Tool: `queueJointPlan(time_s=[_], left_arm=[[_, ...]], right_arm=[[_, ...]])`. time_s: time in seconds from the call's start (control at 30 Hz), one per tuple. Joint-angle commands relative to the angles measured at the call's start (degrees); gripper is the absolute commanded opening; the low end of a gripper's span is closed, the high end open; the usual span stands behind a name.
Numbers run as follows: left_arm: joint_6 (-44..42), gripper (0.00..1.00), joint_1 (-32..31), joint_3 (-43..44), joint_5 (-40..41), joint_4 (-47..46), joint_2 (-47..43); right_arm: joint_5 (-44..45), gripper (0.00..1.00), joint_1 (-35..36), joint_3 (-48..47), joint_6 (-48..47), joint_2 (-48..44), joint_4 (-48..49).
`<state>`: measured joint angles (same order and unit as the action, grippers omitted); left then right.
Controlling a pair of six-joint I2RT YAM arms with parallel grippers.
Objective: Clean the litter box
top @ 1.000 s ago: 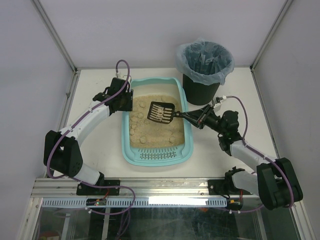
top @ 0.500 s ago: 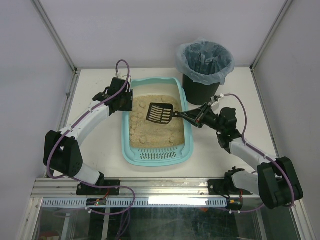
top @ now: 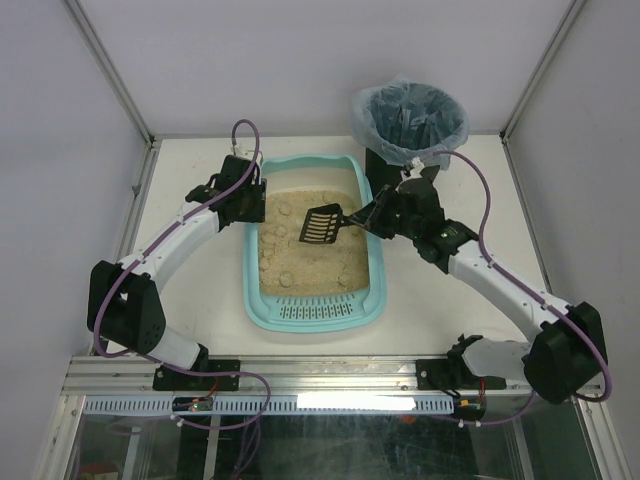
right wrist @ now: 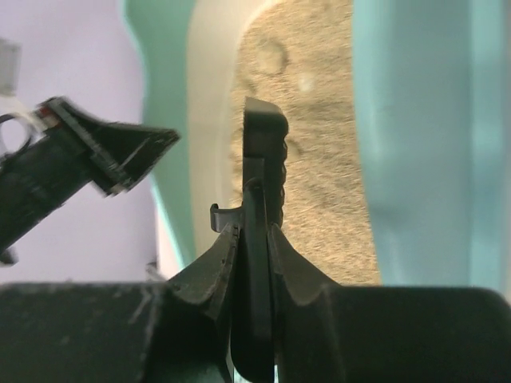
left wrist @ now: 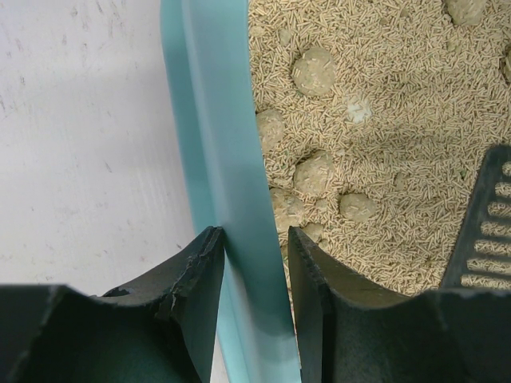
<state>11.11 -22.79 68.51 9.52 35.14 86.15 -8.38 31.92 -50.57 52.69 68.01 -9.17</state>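
The litter box (top: 315,313) is sitting mid-table (top: 200,300), its sandy litter dotted with clumps (left wrist: 314,68). The left gripper (left wrist: 255,239) is pinching the box's left rim, one finger outside and one inside. The right gripper (top: 365,220) is clamping the scoop (top: 322,225) by its handle over the litter, the head seemingly tilted on edge. The bin (top: 455,130) is standing just behind that outstretched arm.

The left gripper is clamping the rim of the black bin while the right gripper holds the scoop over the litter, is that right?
Not quite: the left wrist view shows the left gripper clamping the litter box rim, not the bin. The rest stands.
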Motion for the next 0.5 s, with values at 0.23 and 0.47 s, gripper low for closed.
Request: queueJointPlan(time_s=[0.23, 0.47], left_arm=[[0.1, 0.38, -0.8, 0.1, -3.2, -1.5, 0.5], [0.1, 0.38, -0.8, 0.2, -3.1, -1.4, 0.7]], right_arm=[[19.5, 0.0, 7.2, -24.7, -13.2, 16.5, -24.2], [21.6, 0.0, 9.1, -33.7, -15.8, 26.6, -29.2]])
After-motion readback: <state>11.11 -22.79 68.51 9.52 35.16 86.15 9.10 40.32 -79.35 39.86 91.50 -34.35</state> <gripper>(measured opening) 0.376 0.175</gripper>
